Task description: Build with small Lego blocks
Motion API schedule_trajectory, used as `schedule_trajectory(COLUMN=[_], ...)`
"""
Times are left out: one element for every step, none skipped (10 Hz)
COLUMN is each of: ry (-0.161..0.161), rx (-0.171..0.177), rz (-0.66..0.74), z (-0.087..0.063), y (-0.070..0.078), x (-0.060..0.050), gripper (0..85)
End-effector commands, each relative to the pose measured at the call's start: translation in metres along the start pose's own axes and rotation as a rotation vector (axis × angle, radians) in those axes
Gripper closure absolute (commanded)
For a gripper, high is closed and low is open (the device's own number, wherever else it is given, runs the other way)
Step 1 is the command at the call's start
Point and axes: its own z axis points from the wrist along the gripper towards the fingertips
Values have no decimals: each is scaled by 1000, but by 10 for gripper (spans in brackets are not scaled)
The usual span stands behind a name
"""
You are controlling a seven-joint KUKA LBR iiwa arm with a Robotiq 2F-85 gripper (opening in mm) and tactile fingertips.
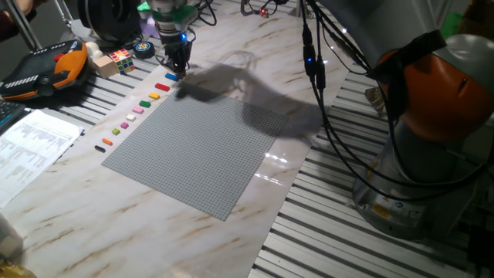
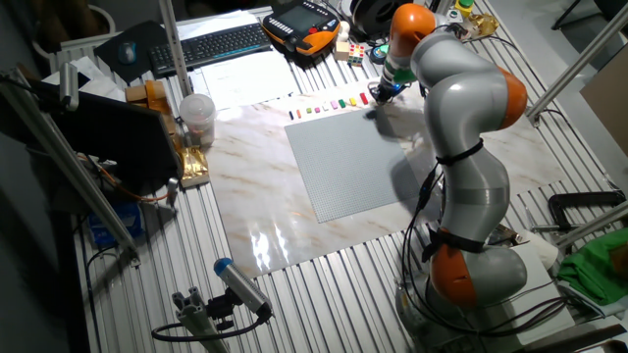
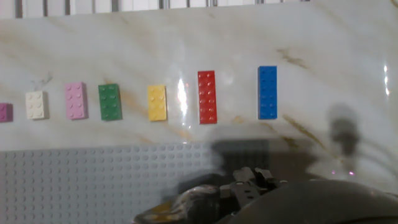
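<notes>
- Pincer (image 1: 173, 68) poised over the blue block (image 3: 267, 93) at the row's end; whether its jaws stand wide or narrow cannot be told.
- Lego blocks lie in one row on the marble tabletop (image 1: 340, 166), just beside the grey baseplate (image 1: 201, 150): blue, red block (image 3: 207, 97), yellow block (image 3: 157, 102), green block (image 3: 109, 102), pink block (image 3: 76, 101), white block (image 3: 36, 105).
- None is held.

In the hand view, the fingers (image 3: 249, 186) are only a dark blur at the bottom, cut off by the edge, so it is not clear there if they are apart or together. A purple brick (image 3: 4, 112) at the left edge is cut in half. The grey baseplate (image 3: 93, 180) runs off the bottom and left edge.

In one fixed view, the blue brick (image 1: 171, 76) is partly hidden under the gripper (image 1: 176, 65). In the other fixed view, the row of bricks (image 2: 329, 106) is too small to tell each one apart.
</notes>
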Motion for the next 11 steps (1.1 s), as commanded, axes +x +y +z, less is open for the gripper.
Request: schedule_trajectory(ry=[1, -1, 6, 25, 30, 32, 27, 10, -7, -23, -34], rx=[-2, 2, -10, -7, -2, -1, 8, 10, 0, -2, 2], rz=[-1, 13, 35, 33, 33, 30, 23, 12, 5, 7, 13], z=[0, 0, 0, 0, 0, 0, 0, 2, 5, 7, 7], y=[0, 0, 0, 0, 0, 0, 0, -4, -8, -11, -11], x=[0, 0, 0, 0, 0, 0, 0, -5, -8, -10, -12], gripper=[843, 843, 843, 843, 843, 843, 843, 843, 787, 670, 583])
